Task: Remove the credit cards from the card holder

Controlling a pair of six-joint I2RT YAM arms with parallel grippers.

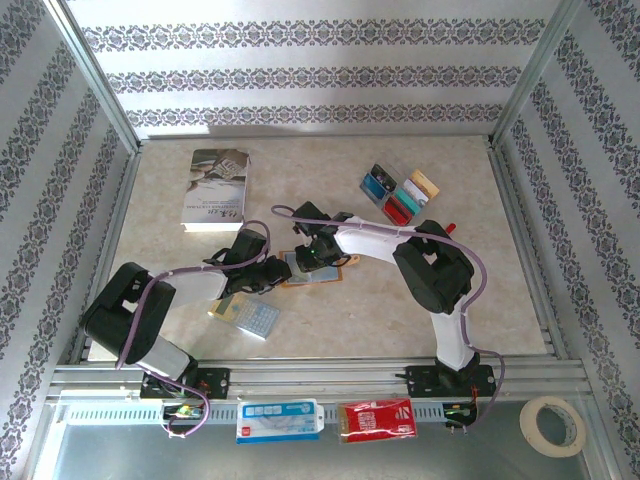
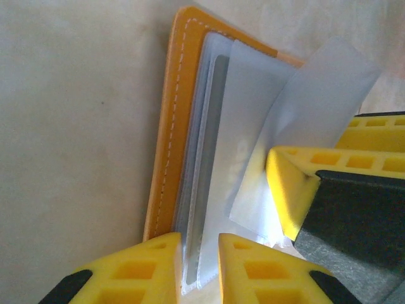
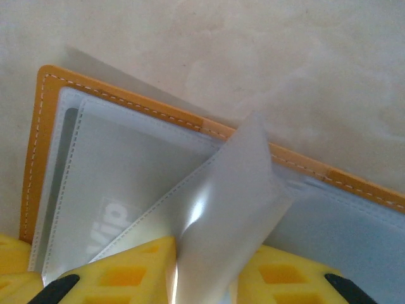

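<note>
Card holder (image 1: 338, 270) lying open at top view's centre, freed credit cards (image 1: 400, 192) upper right | left gripper (image 2: 200, 266) nearly closed, fingers apart at the sleeve stack's edge, likely to anchor it | right gripper (image 3: 205, 272) parted around one clear sleeve (image 3: 234, 190), ready to peel it up for access | both arms bending low, wrists tipping down.

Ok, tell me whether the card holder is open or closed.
Open. The card holder lies spread on the table, orange cover down, and one clear sleeve stands lifted between the fingers of the right hand.
</note>
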